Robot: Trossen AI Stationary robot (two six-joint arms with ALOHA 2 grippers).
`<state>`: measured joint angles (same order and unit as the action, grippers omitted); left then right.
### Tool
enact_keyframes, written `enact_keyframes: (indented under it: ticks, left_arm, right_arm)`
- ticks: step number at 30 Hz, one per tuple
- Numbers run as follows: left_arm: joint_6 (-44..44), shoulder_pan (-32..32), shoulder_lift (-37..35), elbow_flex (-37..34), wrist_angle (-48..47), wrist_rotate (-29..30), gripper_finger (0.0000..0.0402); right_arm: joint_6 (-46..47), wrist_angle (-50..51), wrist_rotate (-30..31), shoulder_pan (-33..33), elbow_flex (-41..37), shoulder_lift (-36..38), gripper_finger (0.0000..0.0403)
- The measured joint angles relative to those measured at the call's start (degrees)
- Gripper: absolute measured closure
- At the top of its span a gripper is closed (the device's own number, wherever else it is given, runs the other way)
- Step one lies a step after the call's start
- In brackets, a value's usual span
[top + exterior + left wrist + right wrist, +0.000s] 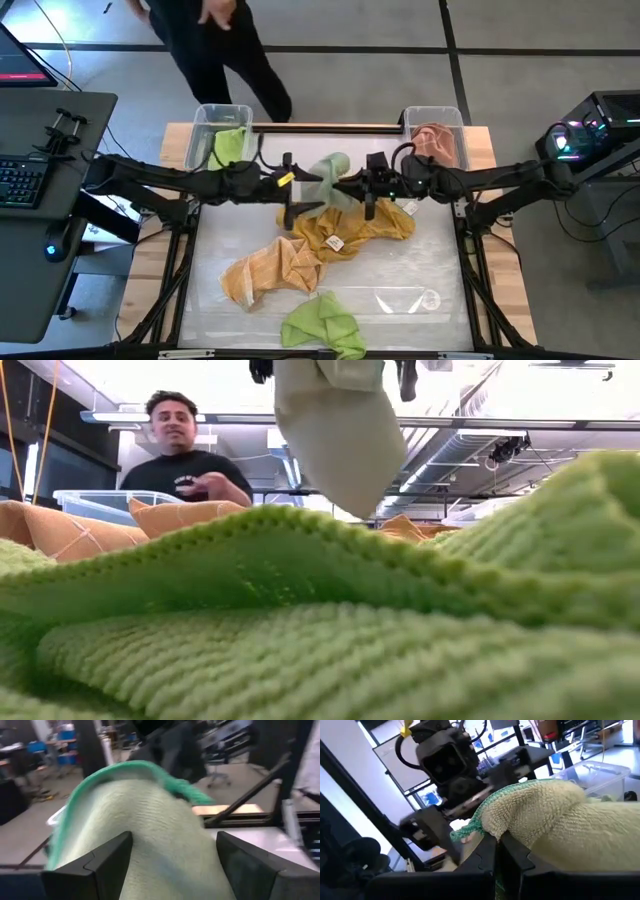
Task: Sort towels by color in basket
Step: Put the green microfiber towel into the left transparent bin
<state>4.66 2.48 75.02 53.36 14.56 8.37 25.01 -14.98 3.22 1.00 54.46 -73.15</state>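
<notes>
Above mid-table, right gripper (345,186) clamped on sage towel (333,168), lifted off the table. Left gripper (305,190) fingers (95,865) spread wide, towel lying between them. Mustard towel (350,232), tan towel (270,270) and lime towel (322,325) lie below.

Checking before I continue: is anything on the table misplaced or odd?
Yes. A lime towel hangs over the table's near edge, filling the low view. The mustard and orange towels lie crumpled and loose. The sage towel hangs mid-air at both end effectors, left and right.
</notes>
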Motion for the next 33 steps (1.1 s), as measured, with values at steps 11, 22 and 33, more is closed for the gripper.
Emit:
enact_keyframes:
  ticks: [11, 22, 33]
  left_arm:
    - [0.86, -0.27, 5.03, 0.00, 5.44, 1.43, 0.0127]
    - [2.01, -0.63, 4.62, 0.29, 3.92, -1.07, 0.0334]
    - [0.25, -0.86, -3.46, 14.49, -34.03, 11.25, 0.0394]
  right_arm:
    - [0.42, 0.08, -3.05, 0.13, 0.00, -0.77, 0.0401]
    - [-0.01, 0.26, -3.15, 0.15, 0.00, -0.76, 0.0382]
    - [0.59, -3.17, 4.95, -2.68, 1.70, 2.97, 0.0254]
